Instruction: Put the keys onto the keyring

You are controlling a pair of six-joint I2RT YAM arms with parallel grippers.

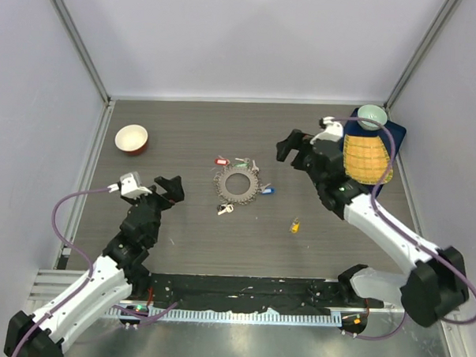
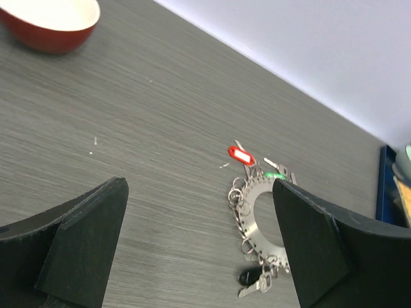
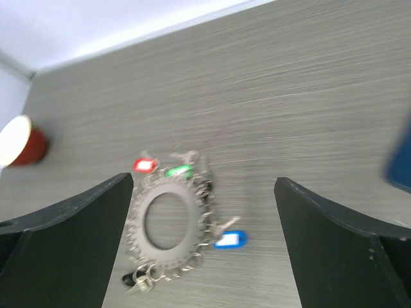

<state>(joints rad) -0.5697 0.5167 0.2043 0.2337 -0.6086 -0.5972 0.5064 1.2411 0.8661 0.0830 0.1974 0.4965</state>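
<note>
Grey keyring [image 1: 237,183] lies central on the table [image 1: 188,239], a yellow-tagged key [image 1: 295,225] loose at its 4 o'clock; left gripper [image 1: 170,188] and right gripper [image 1: 293,152] hover spread and empty, so this looks like the approach, and next one must descend and pinch that stray key.

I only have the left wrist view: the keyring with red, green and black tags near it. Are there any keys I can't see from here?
Observer: Yes, a yellow-tagged key lies alone, apart from the keyring, nearer the bases and to the robot's right.
Operator: Is the right gripper holding anything?
Observer: No. The right gripper is open and empty, off to the ring's right side.
</note>
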